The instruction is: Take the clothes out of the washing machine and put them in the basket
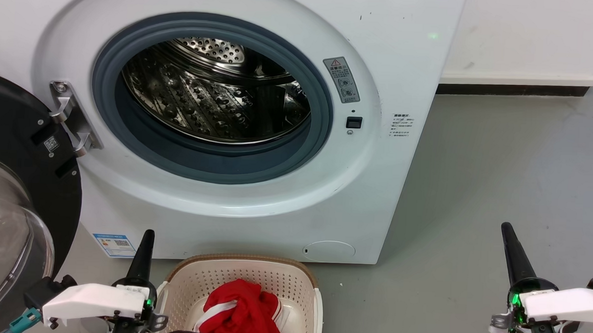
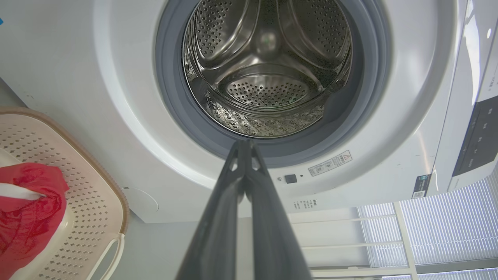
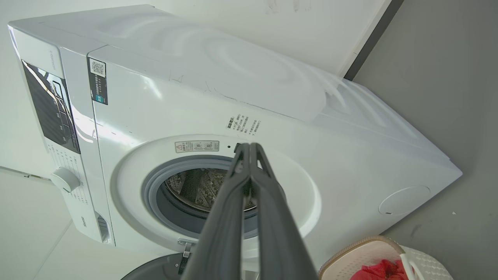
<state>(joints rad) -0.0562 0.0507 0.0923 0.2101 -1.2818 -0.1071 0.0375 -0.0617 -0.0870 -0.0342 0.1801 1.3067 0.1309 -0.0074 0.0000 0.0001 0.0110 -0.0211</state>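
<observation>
The washing machine (image 1: 411, 66) is set on the floor (image 1: 501, 170) with the wall (image 1: 527, 31) behind it. Its door (image 1: 13, 124) is swung open to the left of the porthole (image 1: 206, 168), within which the drum (image 1: 214, 98) is seen. The basket (image 1: 241, 276) is placed on the floor just before the machine's lower front, below the porthole, and the clothes (image 1: 242, 309) are heaped inside it. The left claw (image 1: 148, 234) is held just left of the basket's rim, while the right claw (image 1: 506, 228) is held well apart to the right, over the floor beside the machine.
</observation>
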